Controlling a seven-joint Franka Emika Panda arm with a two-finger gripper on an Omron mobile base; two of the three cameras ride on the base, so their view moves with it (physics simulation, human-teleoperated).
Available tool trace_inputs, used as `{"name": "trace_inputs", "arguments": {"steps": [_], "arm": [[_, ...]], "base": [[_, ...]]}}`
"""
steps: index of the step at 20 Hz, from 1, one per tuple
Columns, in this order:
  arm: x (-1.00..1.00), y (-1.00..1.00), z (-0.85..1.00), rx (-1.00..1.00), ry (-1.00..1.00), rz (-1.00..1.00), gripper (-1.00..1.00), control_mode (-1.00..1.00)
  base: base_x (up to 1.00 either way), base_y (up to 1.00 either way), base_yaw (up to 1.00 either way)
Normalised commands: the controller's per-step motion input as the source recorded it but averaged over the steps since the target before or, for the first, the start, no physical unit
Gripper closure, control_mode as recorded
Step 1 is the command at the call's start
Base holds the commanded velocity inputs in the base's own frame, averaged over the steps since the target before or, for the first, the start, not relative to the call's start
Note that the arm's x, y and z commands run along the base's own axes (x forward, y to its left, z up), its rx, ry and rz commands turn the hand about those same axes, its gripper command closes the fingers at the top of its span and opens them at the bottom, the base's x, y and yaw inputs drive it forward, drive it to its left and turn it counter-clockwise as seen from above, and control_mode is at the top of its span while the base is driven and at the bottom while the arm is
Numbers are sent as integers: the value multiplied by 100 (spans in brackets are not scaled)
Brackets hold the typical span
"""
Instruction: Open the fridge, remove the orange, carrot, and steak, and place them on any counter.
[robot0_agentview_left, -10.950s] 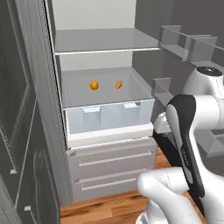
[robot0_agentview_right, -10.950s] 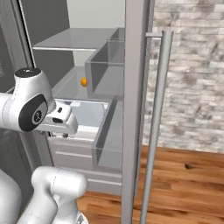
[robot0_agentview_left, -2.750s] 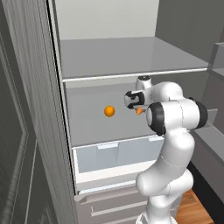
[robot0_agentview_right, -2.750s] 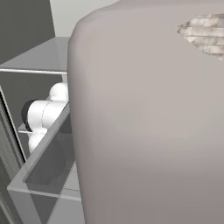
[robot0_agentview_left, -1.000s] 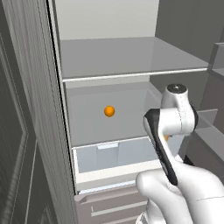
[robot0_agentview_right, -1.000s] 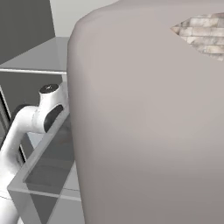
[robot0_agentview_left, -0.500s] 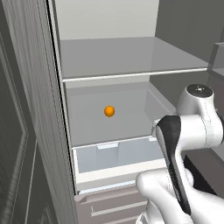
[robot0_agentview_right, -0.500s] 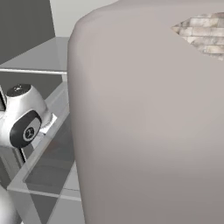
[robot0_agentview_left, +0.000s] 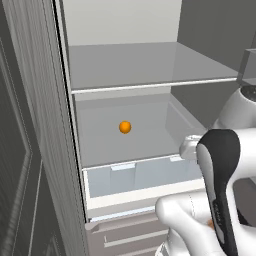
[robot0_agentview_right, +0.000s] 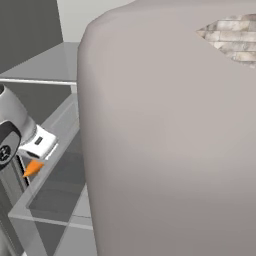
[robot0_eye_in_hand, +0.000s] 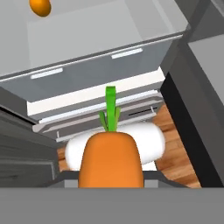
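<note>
The fridge (robot0_agentview_left: 150, 60) stands open, white inside with grey shelves. The orange (robot0_agentview_left: 125, 127) lies alone on the lower shelf and also shows as the orange (robot0_eye_in_hand: 40, 6) at the top left of the hand view. My gripper (robot0_agentview_right: 35, 159) is shut on the carrot (robot0_eye_in_hand: 111, 162), whose green tip points away from the hand toward the fridge drawers (robot0_eye_in_hand: 92, 94). The carrot (robot0_agentview_right: 32, 168) pokes out below my white hand, in front of the shelves and outside the fridge. The steak and the counter are out of view.
The fridge door's pale slab (robot0_agentview_right: 170, 135) looms close on the right of the right base view. A clear bin (robot0_agentview_left: 140, 175) sits under the orange's shelf, with drawers (robot0_agentview_left: 125, 235) below. Wooden floor (robot0_eye_in_hand: 175, 153) lies beneath the hand. A dark cabinet (robot0_agentview_left: 20, 165) stands on the left.
My arm has swung back and to the right, away from the shelf, carrying the carrot out of the fridge. The orange has stayed in place.
</note>
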Motion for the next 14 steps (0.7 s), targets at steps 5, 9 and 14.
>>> {"name": "trace_inputs", "arguments": {"steps": [5, 9, 14], "arm": [[-34, 8, 16, 0, 0, 5, 100, -100], [-21, 0, 9, 0, 0, 0, 100, -100], [-5, 0, 2, 0, 0, 0, 100, -100]], "base": [[0, 0, 0], [0, 0, 0], [0, 0, 0]]}}
